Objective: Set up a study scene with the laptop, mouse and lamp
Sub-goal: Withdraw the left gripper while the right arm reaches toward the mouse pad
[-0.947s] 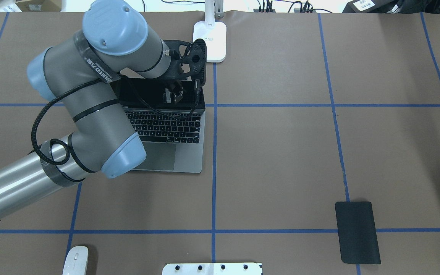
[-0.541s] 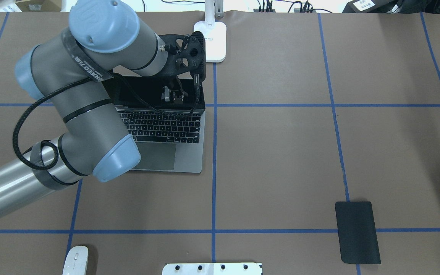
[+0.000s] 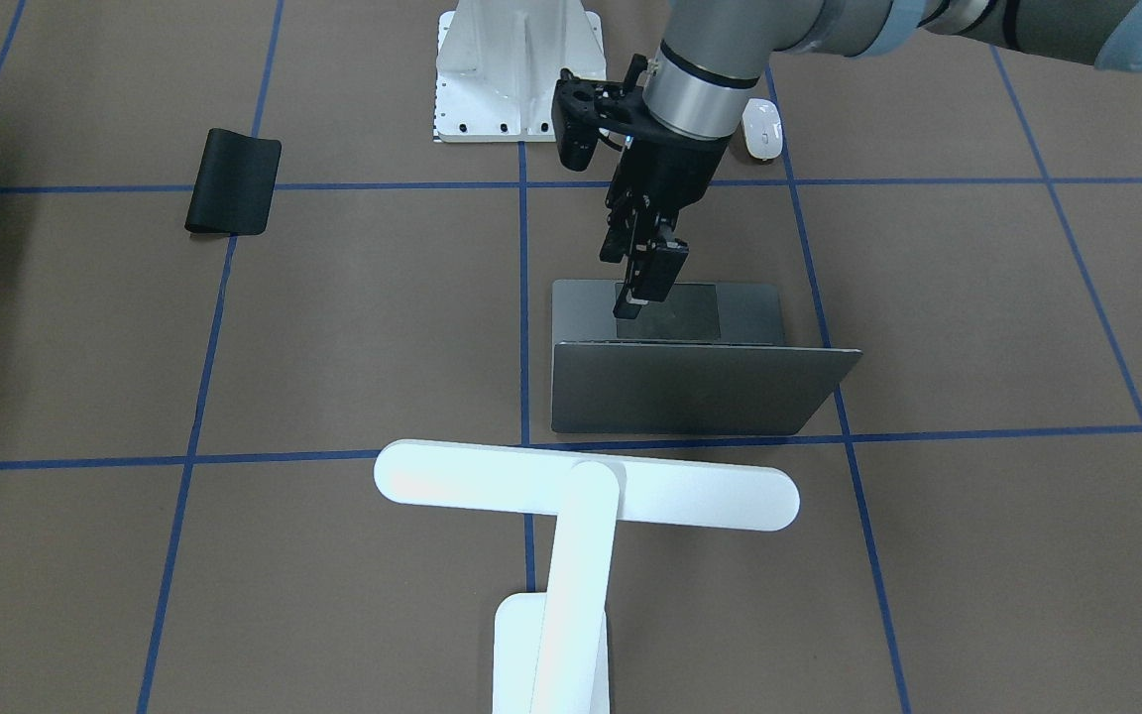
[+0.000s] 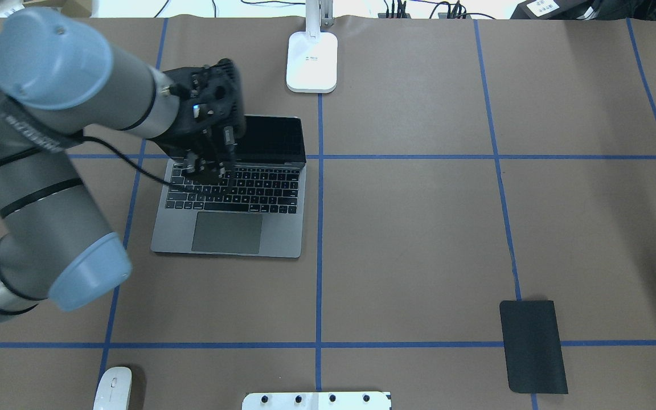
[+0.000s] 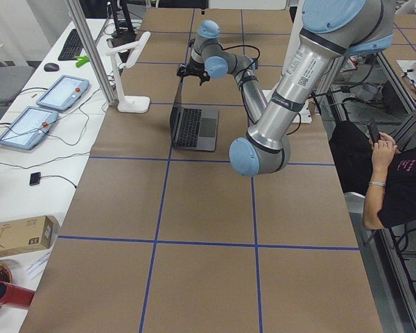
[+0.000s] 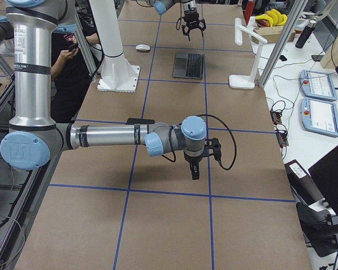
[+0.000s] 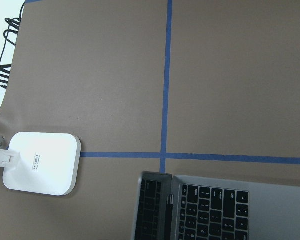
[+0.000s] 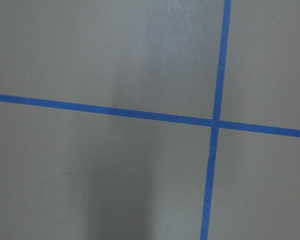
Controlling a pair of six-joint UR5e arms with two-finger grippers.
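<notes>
Fingers (image 3: 663, 273) of the left gripper (image 4: 207, 169) hang parted and empty over the dark keys of the laptop (image 4: 282, 230), its grey metal lid propped open. At the laptop's 1 o'clock stands the white lamp (image 3: 586, 486); its base label is too small to read. Down at 7 o'clock, the glossy mouse (image 4: 113, 388) is partly out of view. Whether the right gripper (image 6: 195, 173) is parted or closed, I cannot tell.
</notes>
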